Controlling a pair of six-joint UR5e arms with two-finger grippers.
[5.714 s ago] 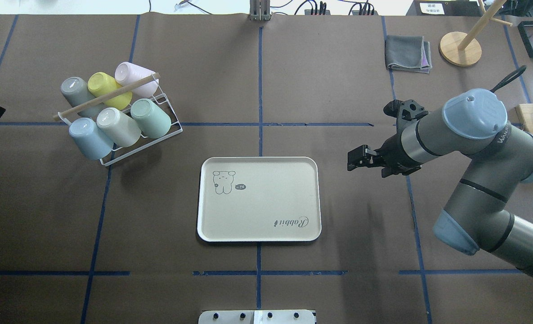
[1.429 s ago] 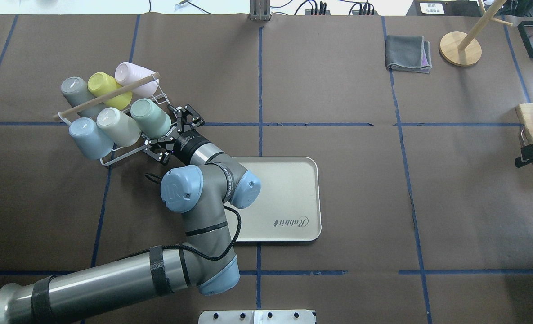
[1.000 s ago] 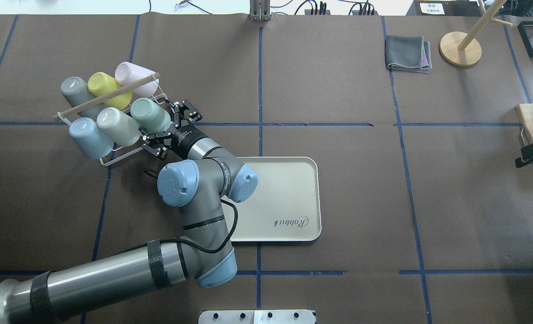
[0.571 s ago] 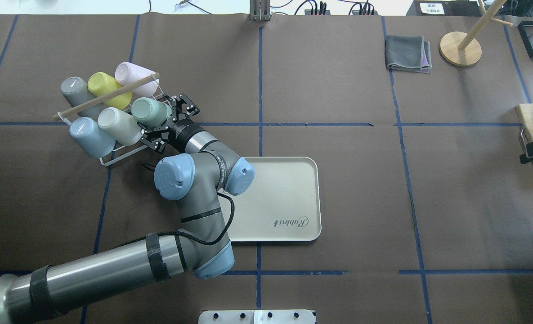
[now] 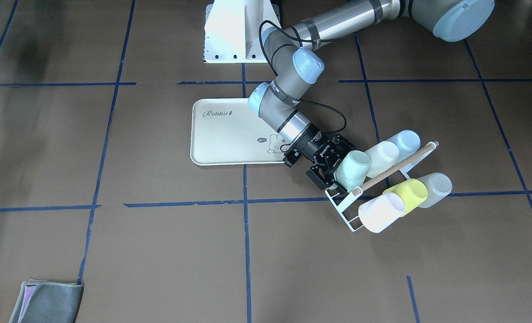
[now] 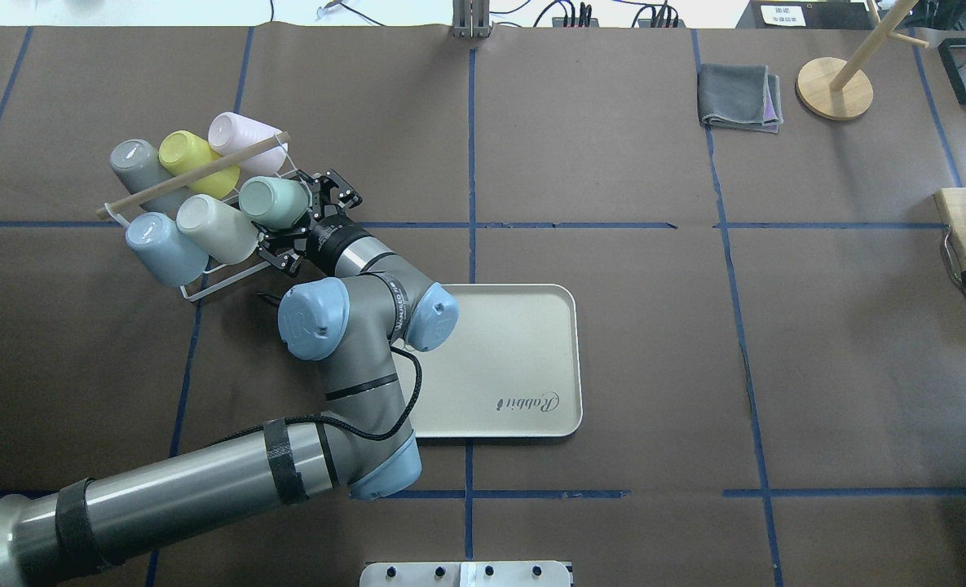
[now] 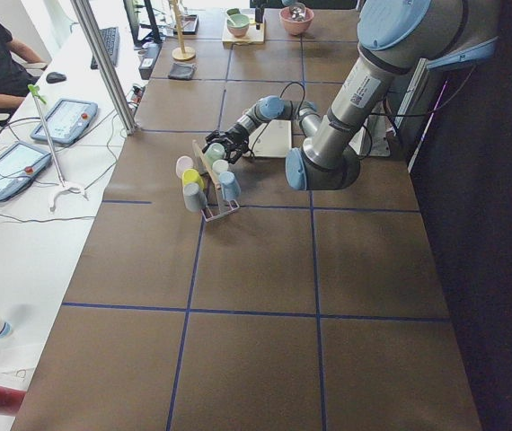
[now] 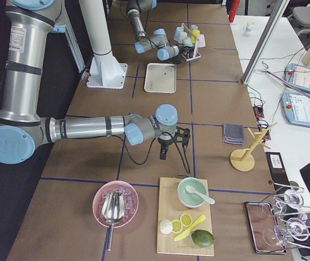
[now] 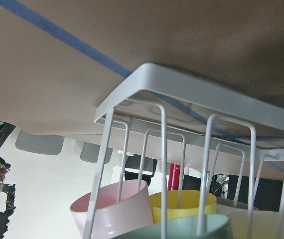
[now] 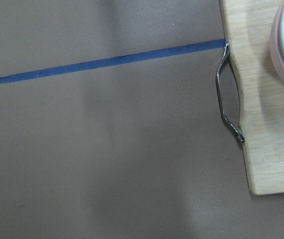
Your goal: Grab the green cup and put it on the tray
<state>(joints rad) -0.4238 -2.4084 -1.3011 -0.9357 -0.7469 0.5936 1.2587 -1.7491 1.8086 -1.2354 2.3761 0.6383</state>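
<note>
The green cup [image 6: 269, 200] lies mouth-down on a white wire rack [image 6: 199, 291], at its right end; it also shows in the front view [image 5: 354, 169]. Its rim fills the bottom of the left wrist view [image 9: 182, 230]. My left gripper [image 6: 288, 215] is open, with one finger on each side of the cup's mouth end, also seen in the front view [image 5: 340, 167]. The cream tray [image 6: 523, 359] lies at the table's middle, partly under my left arm. My right gripper [image 8: 171, 148] hangs near a wooden board at the far right; it is open.
The rack also holds a pale blue cup [image 6: 161, 249], a cream cup [image 6: 213, 228], a yellow cup [image 6: 193, 159], a pink cup [image 6: 242, 134] and a grey cup [image 6: 136, 163], under a wooden rod [image 6: 189, 175]. A grey cloth [image 6: 739, 96] and wooden stand [image 6: 835, 88] sit at the back right.
My left arm came in and its open gripper slid further over the green cup toward the rack. My right arm drew back to the right edge.
</note>
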